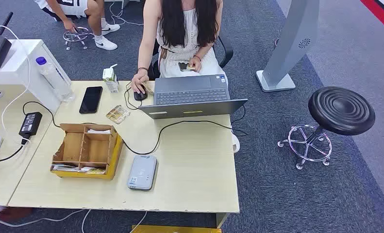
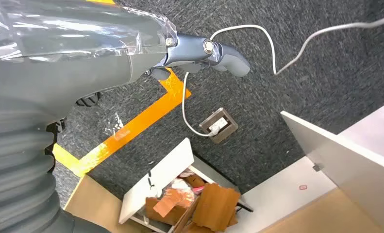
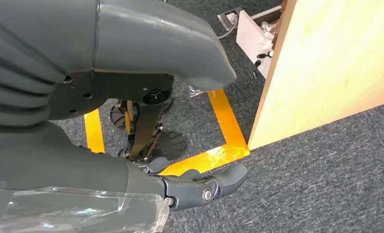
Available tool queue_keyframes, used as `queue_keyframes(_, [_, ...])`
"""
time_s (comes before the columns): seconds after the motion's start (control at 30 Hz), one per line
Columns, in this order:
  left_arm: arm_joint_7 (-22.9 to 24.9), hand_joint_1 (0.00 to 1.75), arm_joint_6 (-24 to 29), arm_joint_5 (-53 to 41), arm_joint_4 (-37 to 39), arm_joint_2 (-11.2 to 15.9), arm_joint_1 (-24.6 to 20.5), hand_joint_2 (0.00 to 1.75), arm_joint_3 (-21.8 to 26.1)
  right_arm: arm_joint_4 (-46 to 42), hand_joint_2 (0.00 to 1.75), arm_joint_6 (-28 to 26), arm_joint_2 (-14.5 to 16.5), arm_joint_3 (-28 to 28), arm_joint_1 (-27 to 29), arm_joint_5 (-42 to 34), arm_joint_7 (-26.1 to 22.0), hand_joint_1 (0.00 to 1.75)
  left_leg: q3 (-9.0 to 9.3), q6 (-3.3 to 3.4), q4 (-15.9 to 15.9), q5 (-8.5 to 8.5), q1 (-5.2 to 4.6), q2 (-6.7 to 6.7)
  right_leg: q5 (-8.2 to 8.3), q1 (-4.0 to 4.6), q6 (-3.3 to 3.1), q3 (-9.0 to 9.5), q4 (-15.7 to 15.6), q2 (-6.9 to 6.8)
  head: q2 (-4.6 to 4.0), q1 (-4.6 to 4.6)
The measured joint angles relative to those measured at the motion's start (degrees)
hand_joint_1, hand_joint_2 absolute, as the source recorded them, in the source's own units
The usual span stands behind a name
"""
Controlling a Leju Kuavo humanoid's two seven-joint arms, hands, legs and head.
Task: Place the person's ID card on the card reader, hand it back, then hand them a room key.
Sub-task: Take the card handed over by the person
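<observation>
Nothing started: both arms hang, left hand (image 2: 199,53) and right hand (image 3: 199,187) hold nothing, finger spread unclear. Card reader (image 1: 142,172) at table's 6 o'clock; person (image 1: 185,29) holds something, maybe the card. Next: reach for it.

On the table (image 1: 199,189) in front of you sit an open laptop (image 1: 192,97), a black phone (image 1: 91,99), a mouse (image 1: 140,95) and a plastic bottle (image 1: 54,77). A black stool (image 1: 341,110) stands on the carpet to the right, well apart from the table.
</observation>
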Motion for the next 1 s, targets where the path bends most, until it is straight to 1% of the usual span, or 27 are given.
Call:
queue_keyframes(0.07, [-0.45, 0.0, -0.12, 0.22, -0.03, -0.06, 0.0, 1.75, 0.2, 0.03, 0.0, -0.19, 0.0, -0.17, -0.01, -0.1, 0.01, 0.0, 0.0, 0.0, 0.0, 0.0, 0.0, 0.0, 0.0, 0.0, 0.0, 0.0, 0.0, 0.0, 0.0, 0.0])
queue_keyframes(0.13, [-3.67, 0.0, -0.85, 1.78, -1.84, -0.92, 0.07, 1.75, 1.35, 0.06, 0.0, -1.5, 0.01, -0.81, -0.03, -0.87, 0.22, 0.0, 0.01, 0.0, 0.01, 0.0, 0.0, 0.01, 0.0, 0.0, 0.0, 0.0, 0.0, 0.01, 0.0, 0.01])
queue_keyframes(0.17, [-5.63, 0.0, -1.44, 3.04, -4.22, -1.99, 0.12, 1.75, 2.52, 0.05, 0.0, -2.44, 0.01, -1.32, -0.03, -1.37, 0.54, 0.0, 0.02, 0.0, 0.01, 0.0, 0.0, 0.0, 0.0, 0.0, 0.0, 0.0, 0.0, 0.01, 0.0, 0.01])
queue_keyframes(0.2, [-6.66, 0.0, -2.12, 4.35, -7.74, -3.32, 0.15, 1.75, 4.12, 0.04, 0.0, -3.3, 0.02, -1.93, -0.01, -1.79, 0.95, 0.0, 0.02, 0.0, 0.02, 0.0, 0.0, 0.0, 0.0, 0.0, 0.0, 0.0, 0.0, 0.0, 0.0, 0.02])
queue_keyframes(0.23, [-6.31, 0.0, -2.81, 5.54, -11.93, -4.79, 0.15, 1.75, 5.96, 0.02, 0.0, -3.9, 0.02, -2.56, 0.02, -2.0, 1.38, 0.0, 0.01, 0.0, 0.02, 0.0, -0.01, 0.0, 0.0, 0.0, 0.0, 0.01, 0.0, 0.0, 0.0, 0.02])
queue_keyframes(0.3, [-3.95, 0.0, -4.38, 7.47, -19.97, -7.28, 0.18, 1.75, 9.31, -0.04, 0.0, -4.77, 0.02, -3.68, 0.09, -2.06, 2.02, 0.0, 0.0, 0.01, 0.02, 0.0, -0.02, 0.03, 0.0, -0.01, 0.0, 0.01, 0.0, 0.04, 0.0, 0.01])
queue_keyframes(0.33, [-3.57, 0.0, -5.1, 8.44, -23.48, -8.31, 0.29, 1.75, 10.52, -0.08, 0.0, -5.16, 0.02, -4.19, 0.11, -2.02, 2.27, 0.0, -0.01, 0.01, 0.02, -0.01, -0.02, 0.05, 0.01, -0.01, 0.0, 0.02, 0.0, 0.05, 0.0, 0.01])
queue_keyframes(0.4, [-4.84, 0.0, -5.89, 11.05, -29.54, -9.91, 0.96, 1.75, 11.55, -0.1, 0.0, -5.94, 0.02, -5.08, 0.12, -1.82, 2.84, 0.0, 0.0, 0.01, 0.02, -0.01, -0.01, 0.06, 0.0, -0.01, 0.0, 0.02, 0.0, 0.06, 0.0, 0.02])
queue_keyframes(0.47, [-6.78, 0.0, -4.96, 15.4, -35.78, -11.13, 2.69, 1.75, 10.91, -0.1, 0.87, -6.45, 0.02, -5.88, 0.11, -1.33, 3.48, 0.0, 0.01, 0.02, 0.02, -0.02, 0.0, 0.07, 0.0, 0.0, 0.0, 0.01, 0.0, 0.06, 0.0, 0.02])
queue_keyframes(0.53, [-7.87, 0.0, -2.43, 21.33, -43.38, -11.96, 5.68, 1.75, 8.27, -0.1, 1.75, -6.78, 0.02, -6.5, 0.1, -0.53, 4.19, 0.0, 0.02, 0.02, 0.02, -0.02, 0.02, 0.06, -0.01, 0.03, 0.01, 0.0, 0.0, 0.06, 0.0, 0.0])
queue_keyframes(0.63, [-7.44, 0.0, 0.29, 27.1, -55.6, -12.8, 10.06, 1.75, 2.63, -0.09, 1.75, -7.13, 0.02, -7.22, 0.02, 0.75, 5.09, 0.0, -0.01, 0.02, 0.02, -0.02, 0.03, -0.11, -0.07, 0.04, 0.08, 0.02, -0.01, -0.12, 0.0, 0.0])
queue_keyframes(0.7, [-6.39, 0.0, -0.38, 27.11, -61.7, -13.1, 11.36, 1.75, 0.42, -0.06, 1.75, -7.17, 0.02, -7.47, -0.17, 1.52, 5.45, 0.0, -0.03, 0.02, 0.02, -0.02, 0.03, -0.18, -0.09, 0.04, 0.11, 0.06, -0.01, -0.21, 0.0, 0.01])
queue_keyframes(0.77, [-5.03, 0.0, -2.08, 26.43, -66.39, -13.45, 11.84, 1.75, -0.44, -0.04, 1.75, -7.17, 0.02, -7.54, -0.32, 2.22, 5.76, 0.0, -0.02, 0.01, 0.02, -0.01, 0.04, -0.16, -0.07, 0.04, 0.1, 0.08, -0.01, -0.18, 0.0, 0.0])
queue_keyframes(0.9, [-1.13, 0.0, -5.4, 24.33, -74.08, -13.79, 11.68, 1.75, -0.67, -0.01, 1.75, -7.17, 0.02, -7.55, -0.39, 3.74, 6.21, 0.0, 0.04, 0.02, 0.02, 0.03, 0.03, -0.15, -0.04, 0.04, 0.06, 0.08, -0.01, -0.17, 0.0, 0.01])
queue_keyframes(1.0, [0.88, 0.0, -6.85, 18.58, -78.23, -13.78, 10.22, 1.75, -0.67, 0.05, 1.75, -7.33, 0.02, -7.53, -0.55, 5.16, 6.69, 0.0, 0.05, 0.01, 0.03, 0.04, 0.03, -0.16, -0.04, 0.04, 0.06, 0.09, -0.01, -0.17, 0.0, 0.01])
